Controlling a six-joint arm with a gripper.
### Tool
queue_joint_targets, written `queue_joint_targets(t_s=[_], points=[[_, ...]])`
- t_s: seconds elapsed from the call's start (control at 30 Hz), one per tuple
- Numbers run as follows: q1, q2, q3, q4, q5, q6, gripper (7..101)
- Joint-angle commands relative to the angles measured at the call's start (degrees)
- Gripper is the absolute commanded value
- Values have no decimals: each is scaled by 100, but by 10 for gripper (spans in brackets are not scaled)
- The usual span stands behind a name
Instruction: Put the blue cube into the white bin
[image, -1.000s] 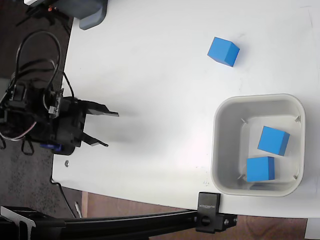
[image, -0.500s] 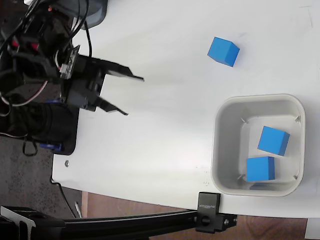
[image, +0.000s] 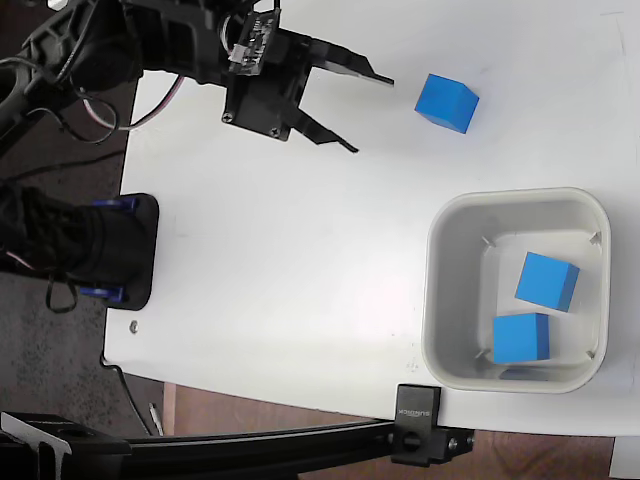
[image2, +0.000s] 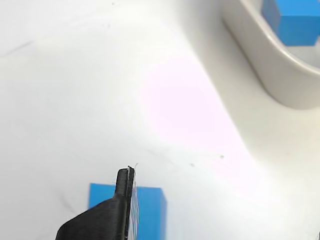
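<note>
The blue cube (image: 447, 103) sits alone on the white table (image: 300, 270), in the far right part of the fixed view, well apart from the white bin (image: 437, 300) nearer the camera on the right. In the wrist view this cube (image2: 148, 212) shows at the bottom edge, partly behind one black finger (image2: 115, 210), with a corner of the bin (image2: 272, 70) at the upper right.

There are three blue cubes in all: the one on the table and two others inside the bin, one toward the far right wall (image: 547, 281) and one nearer the front (image: 520, 337). These two lie just beside each other; whether they touch cannot be told. There is one bin and one arm.

The gripper (image: 368, 112) hangs over the table to the left of the loose cube, near it but apart, its two fingers spread wide and holding nothing.

Compared with half a second ago, the gripper has travelled farther from the camera and to the right, closing much of the gap to the loose cube; a second ago it was over the table's left edge, much nearer the camera. Its fingers were spread then too. All three cubes and the bin lie where they did.

A black clamp (image: 425, 438) grips the near table edge below the bin.
</note>
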Motion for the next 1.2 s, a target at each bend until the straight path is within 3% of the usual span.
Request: queue_joint_targets(t_s=[0.03, 0.27, 0.43, 1.2], points=[[-132, -466, -1310, 413, 70, 176, 989], [-246, -1477, -2628, 1134, 105, 466, 978], [-272, -1775, -2839, 1230, 44, 580, 965], [-158, -1819, -2312, 606, -264, 510, 952]])
